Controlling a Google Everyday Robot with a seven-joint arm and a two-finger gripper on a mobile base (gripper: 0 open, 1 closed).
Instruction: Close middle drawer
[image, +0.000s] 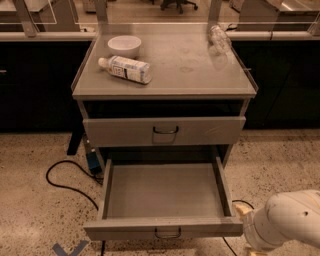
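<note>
A white robot arm (285, 220) enters at the bottom right corner. The jaws at its end sit at the bottom edge and are mostly cut off. They are fully open and hold nothing.

Just left of the jaws, the middle drawer (162, 192) is pulled far out of a grey cabinet, with its front right corner nearest them. Its small handle (167, 233) is further left, well apart from the jaws.

Above and left of the jaws is the upper drawer (165, 131), pushed in. Higher still, the worktop (190, 65) carries a white bowl (124, 45), a white bottle (125, 68) on its side and a clear bottle (219, 40). A black cable (65, 180) lies on the floor far to the left.
</note>
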